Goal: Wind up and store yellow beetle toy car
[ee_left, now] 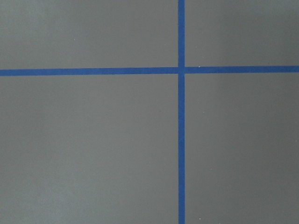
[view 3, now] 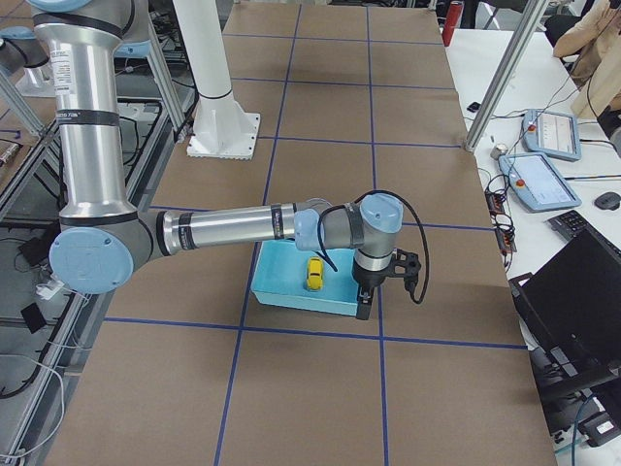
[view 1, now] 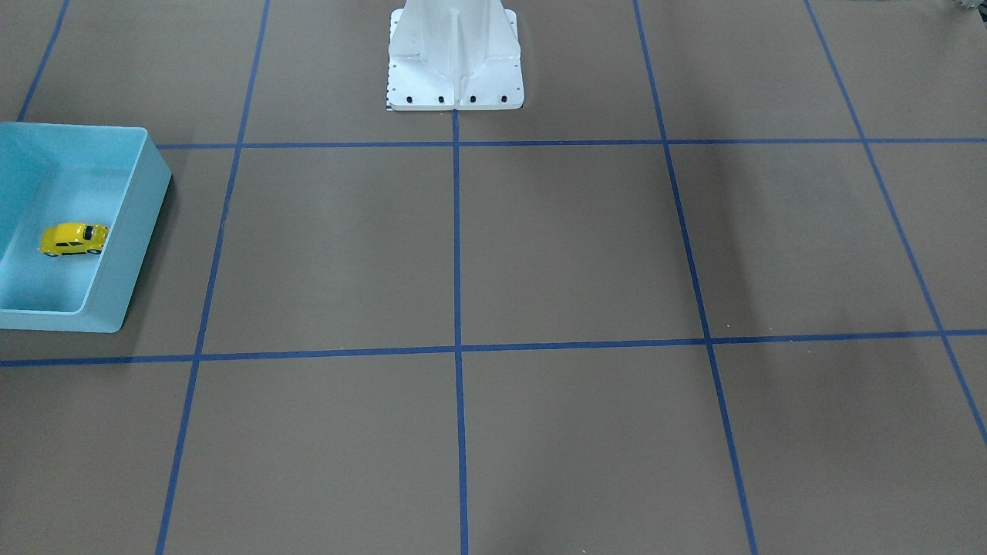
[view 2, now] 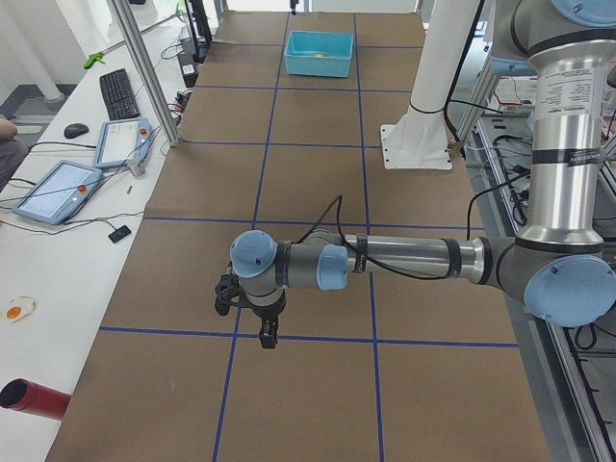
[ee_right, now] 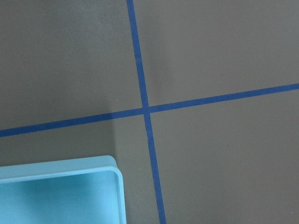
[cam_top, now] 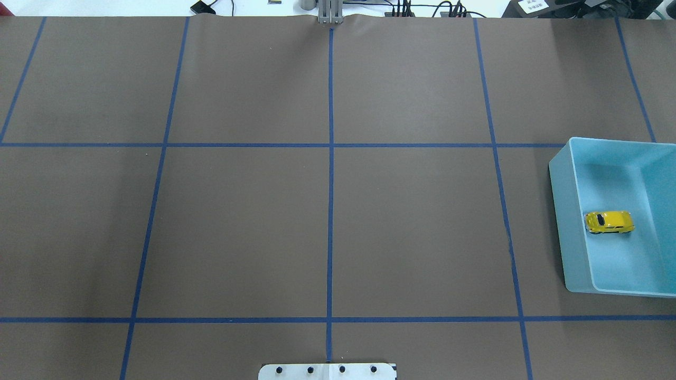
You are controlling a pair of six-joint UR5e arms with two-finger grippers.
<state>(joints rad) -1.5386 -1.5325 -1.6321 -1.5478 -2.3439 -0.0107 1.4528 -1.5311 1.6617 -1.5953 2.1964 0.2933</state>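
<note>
Sitting upright on the floor of the light-blue rectangular plastic bin (cam_top: 567,227), the tiny glossy yellow beetle toy car (cam_top: 609,222) is resting close to one long wall. The right gripper (view 3: 367,309) is hanging just outside a corner of the bin, while the left gripper (view 2: 267,337) is hovering over blue tape lines (ee_left: 181,140) on the brown table (cam_top: 237,227), well apart. Whether either gripper's fingers are spread or pressed together, I cannot tell.

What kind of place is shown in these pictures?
Probably a robotics lab: robot arms reach over a table marked with a blue tape grid, and teach pendants lie near a keyboard on the side bench.
</note>
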